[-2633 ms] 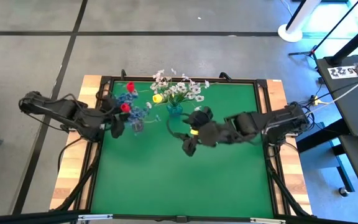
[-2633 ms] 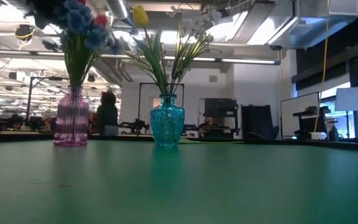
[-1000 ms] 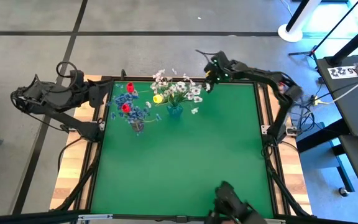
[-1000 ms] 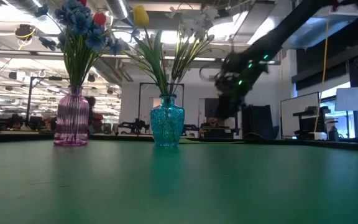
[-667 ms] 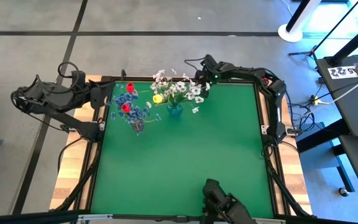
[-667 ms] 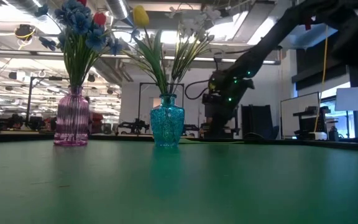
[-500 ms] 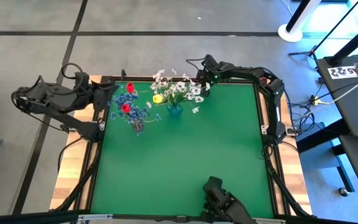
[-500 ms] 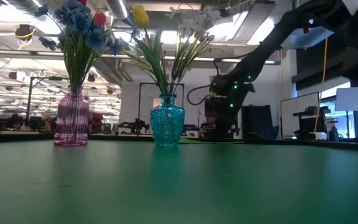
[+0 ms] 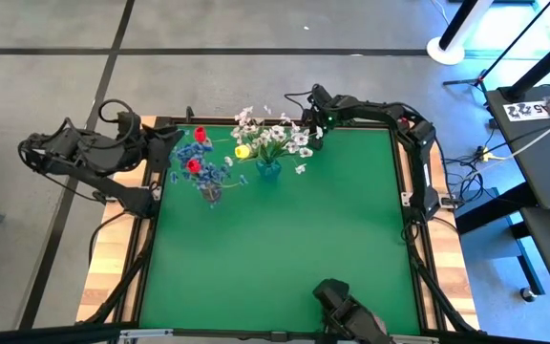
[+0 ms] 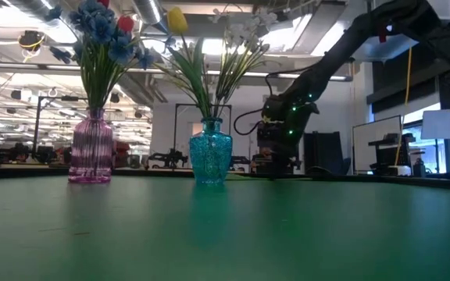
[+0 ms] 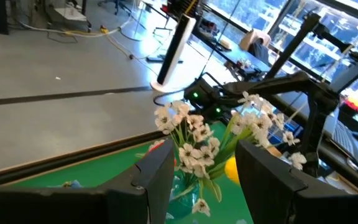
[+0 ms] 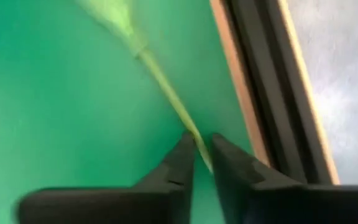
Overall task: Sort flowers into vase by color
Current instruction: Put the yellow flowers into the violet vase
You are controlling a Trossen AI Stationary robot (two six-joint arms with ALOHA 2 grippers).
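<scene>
A pink ribbed vase (image 10: 91, 148) holds blue and red flowers (image 9: 199, 162). Right of it a teal vase (image 10: 210, 152) holds white sprays and a yellow bud (image 9: 243, 150). Both stand at the table's far left. My right gripper (image 12: 202, 149) is down at the table's far edge (image 9: 313, 103), behind the white sprays, and is shut on a thin green flower stem (image 12: 160, 78) that lies on the green table. Its blossom is out of view. My left gripper (image 11: 205, 168) hovers open and raised at the table's left edge (image 9: 165, 143), facing the vases. My right gripper pinches the green stem near its bare end (image 12: 191, 135) between its two fingertips. The fingers come from above, slanting steeply down, and lie across the stem. The rest of the stem lies on the table and runs away from the fingers toward a leaf (image 12: 114, 15).
The table's raised dark frame and wooden rim (image 12: 260, 93) run close beside my right gripper. The near and right parts of the green mat (image 9: 304, 248) are bare. A dark device (image 9: 347, 313) sticks in over the near edge. A workshop room shows beyond the table.
My right gripper has sunk from above the vases' height to the table at the far edge and moved a long way out from the table's middle. The vases and their flowers have kept still.
</scene>
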